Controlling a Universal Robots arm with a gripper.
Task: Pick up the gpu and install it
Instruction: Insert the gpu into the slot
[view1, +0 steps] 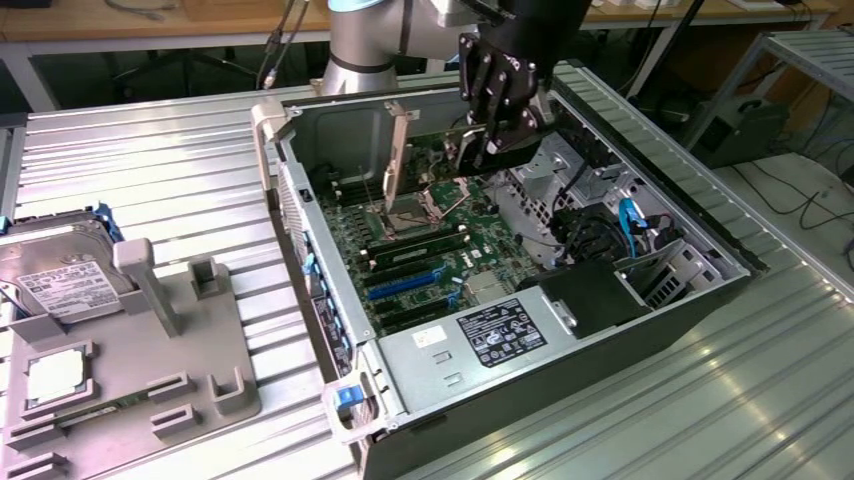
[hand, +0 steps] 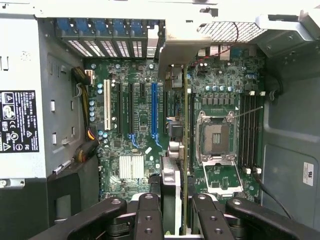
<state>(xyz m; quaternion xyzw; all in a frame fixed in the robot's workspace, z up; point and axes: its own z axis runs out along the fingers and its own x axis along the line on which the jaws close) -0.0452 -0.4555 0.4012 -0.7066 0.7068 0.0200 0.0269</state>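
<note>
Inside the open computer case (view1: 283, 190), one motherboard (hand: 135, 80) lies exposed. One gpu (hand: 185, 150) hangs edge-down above it, clamped between the partly closed fingers of the single gripper (hand: 177, 215). The card's long axis runs parallel to the one blue slot (hand: 152, 110), just beside it.

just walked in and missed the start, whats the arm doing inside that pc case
The robot arm's claw is shut on the gpu. It holds the card on edge inside the open computer case, over the motherboard and next to the processor socket. Whether the card is seated in a slot can't be told. A hard drive sits on the grey holder at the exterior view's left.
</note>
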